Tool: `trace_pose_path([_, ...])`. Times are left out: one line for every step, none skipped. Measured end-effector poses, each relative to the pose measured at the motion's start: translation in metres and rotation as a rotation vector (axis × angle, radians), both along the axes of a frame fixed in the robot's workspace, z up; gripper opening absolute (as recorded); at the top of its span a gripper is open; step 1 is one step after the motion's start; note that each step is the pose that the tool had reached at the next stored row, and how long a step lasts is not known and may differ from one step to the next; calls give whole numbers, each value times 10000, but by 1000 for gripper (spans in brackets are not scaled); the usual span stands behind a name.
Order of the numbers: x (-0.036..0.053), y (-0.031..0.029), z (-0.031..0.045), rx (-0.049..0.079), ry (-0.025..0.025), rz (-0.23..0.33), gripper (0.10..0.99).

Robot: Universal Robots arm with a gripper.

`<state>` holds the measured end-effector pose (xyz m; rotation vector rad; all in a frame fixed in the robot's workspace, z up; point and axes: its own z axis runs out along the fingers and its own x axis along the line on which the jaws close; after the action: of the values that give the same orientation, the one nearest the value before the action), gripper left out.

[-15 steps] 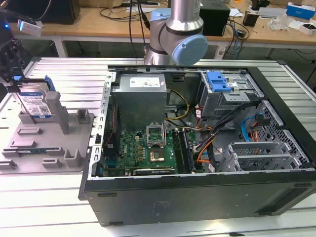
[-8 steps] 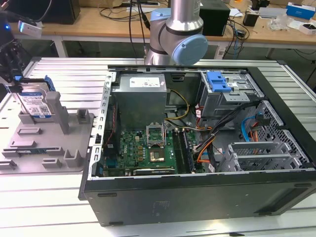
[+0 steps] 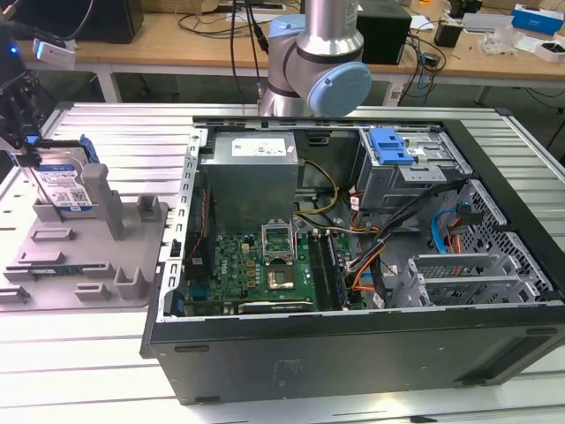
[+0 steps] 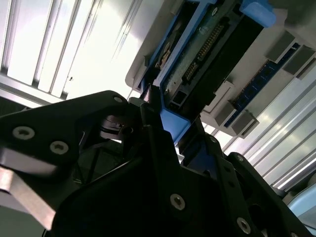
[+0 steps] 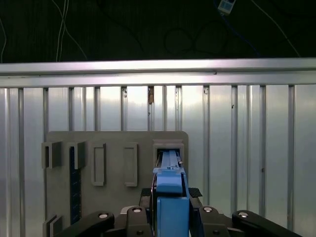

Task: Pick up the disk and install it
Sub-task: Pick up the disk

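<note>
The disk (image 3: 69,187) is a silver drive with a white-and-blue label in a blue bracket. It stands on edge in a slot of the grey holder (image 3: 88,256) at the exterior view's left. My black gripper (image 3: 31,155) is at the disk's upper end, shut on its blue bracket. In the first wrist view the bracket's edge (image 5: 170,187) sits tight between my fingers (image 5: 148,205), over the holder's slot. In the second wrist view the disk's underside with its connector (image 4: 207,44) runs away from my gripper (image 4: 168,126).
An open computer case (image 3: 353,353) lies on the ribbed metal table (image 3: 79,353), to the exterior view's right of the holder. Inside are a motherboard (image 3: 265,261), a power supply (image 3: 252,177), cables, and a drive cage with a blue latch (image 3: 391,146). The arm's base (image 3: 318,62) rises behind the case.
</note>
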<state>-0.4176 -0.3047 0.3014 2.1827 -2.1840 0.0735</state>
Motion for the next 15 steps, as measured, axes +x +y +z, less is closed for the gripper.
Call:
trace_pose_path([0,0,0,-1,0,-1,380])
trace_pose_path([0,-1,-1,-2,0,0,369])
trace_pose_path([0,-1,-1,-2,0,0,369])
trace_pose_path([0,-1,-1,-2,0,0,369])
trace_pose_path([0,-1,-1,-2,0,0,369])
trace_pose_path([0,-1,-2,-2,0,0,369])
trace_pose_path([0,-1,-2,-2,0,0,369])
trace_pose_path([0,-1,-2,-3,0,0,369])
trace_pose_path([0,-1,-2,-2,0,0,369])
trace_pose_path([0,-1,-2,-2,-1,0,369])
trace_pose_path([0,-1,-2,-2,0,0,369])
trace_pose_path([1,-9,-4,-1,-4,1,369])
trace_pose_path([0,-20,-3,-2,-2,1,369])
trace_pose_path([0,-31,-2,-2,-1,0,369])
trace_pose_path([1,-39,-2,0,-1,-1,369])
